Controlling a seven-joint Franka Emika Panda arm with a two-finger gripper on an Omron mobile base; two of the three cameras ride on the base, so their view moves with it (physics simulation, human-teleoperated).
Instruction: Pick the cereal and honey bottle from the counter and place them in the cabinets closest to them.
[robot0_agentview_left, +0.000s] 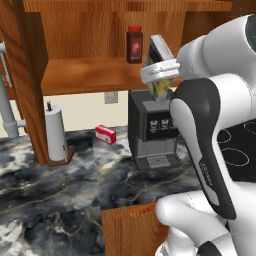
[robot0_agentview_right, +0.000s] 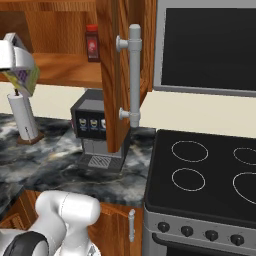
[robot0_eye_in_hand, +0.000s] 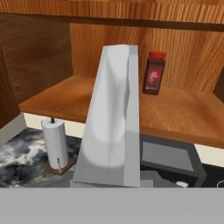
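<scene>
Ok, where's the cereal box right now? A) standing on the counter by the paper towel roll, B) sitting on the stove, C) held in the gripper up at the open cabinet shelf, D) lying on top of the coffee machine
C: the cereal box is clamped in the gripper, raised in front of the cabinet shelf near the dark red jar, well off the counter.

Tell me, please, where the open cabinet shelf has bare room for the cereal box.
The shelf is bare from its left wall to the red jar, and again right of the jar. The gripper holds the cereal box before it; only the jar's spot is taken.
</scene>
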